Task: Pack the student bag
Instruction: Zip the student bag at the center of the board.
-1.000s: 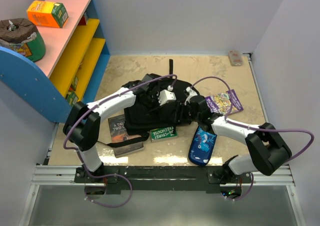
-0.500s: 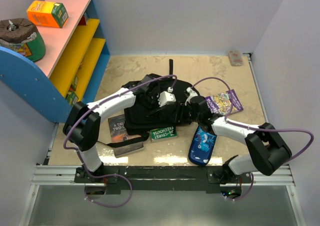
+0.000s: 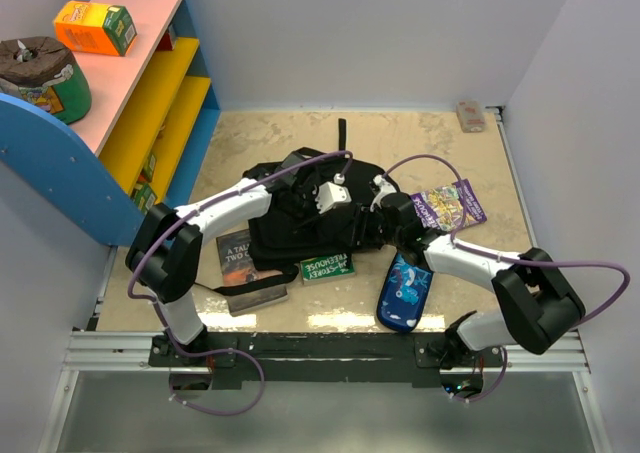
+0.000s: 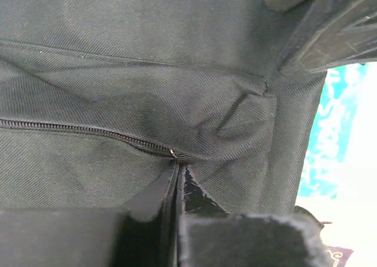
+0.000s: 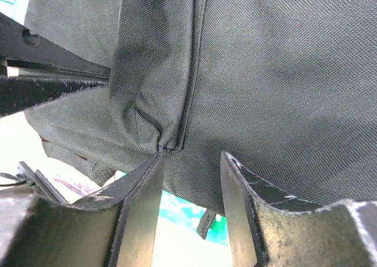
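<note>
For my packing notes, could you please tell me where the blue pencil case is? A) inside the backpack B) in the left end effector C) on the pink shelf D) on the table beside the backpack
D: the blue pencil case lies on the table just right of the black backpack.

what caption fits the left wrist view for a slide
left gripper shut at the zip end on the black student bag, teal book cover at right

Floppy black fabric student bag (image 3: 290,243), crumpled in a low heap, one strap trailing outward
</note>
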Tool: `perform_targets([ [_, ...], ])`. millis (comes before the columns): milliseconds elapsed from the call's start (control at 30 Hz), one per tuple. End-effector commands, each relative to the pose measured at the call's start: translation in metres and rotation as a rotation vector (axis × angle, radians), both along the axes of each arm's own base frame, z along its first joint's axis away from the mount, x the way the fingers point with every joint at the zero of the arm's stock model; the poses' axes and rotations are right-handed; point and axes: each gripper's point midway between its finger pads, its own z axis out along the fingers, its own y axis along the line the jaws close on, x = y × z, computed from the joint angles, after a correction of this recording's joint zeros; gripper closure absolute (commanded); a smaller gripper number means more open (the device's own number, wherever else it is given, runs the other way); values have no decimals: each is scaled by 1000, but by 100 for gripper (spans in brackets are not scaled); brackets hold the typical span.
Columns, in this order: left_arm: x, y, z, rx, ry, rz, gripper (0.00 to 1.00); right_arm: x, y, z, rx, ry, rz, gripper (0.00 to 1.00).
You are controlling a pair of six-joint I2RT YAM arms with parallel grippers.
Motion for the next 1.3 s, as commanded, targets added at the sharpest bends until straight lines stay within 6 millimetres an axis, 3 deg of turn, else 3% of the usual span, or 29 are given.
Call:
perform_targets([
  [0,10,-2,5,-12,-53,25,100,4,-2,10,20,-40,-25,55],
  [233,17,-6,54,-57,-118,39,100,13,-5,39,59,-166,-47,47],
  [433,12,-5,60,-68,-93,58,100,16,7,68,69,-277,-23,45],
  [533,13,-5,64,-74,-97,73,100,13,18,71,58,-303,7,43],
  [633,14,-6,64,-73,-97,77,100,10,32,60,24,-298,35,40],
  [800,1,0,54,-46,-43,48,100,3,45,52,-18,-311,62,33],
  [833,-3,3,49,-34,-36,33,96,3,46,53,-22,-317,60,32],
  [933,-7,5,51,-48,-64,16,61,4,45,51,-33,-322,57,31],
  [967,-5,4,54,-59,-78,16,57,4,45,51,-35,-322,57,31],
  [1267,-2,3,41,-46,-98,-29,52,-1,35,39,-40,-295,23,32],
])
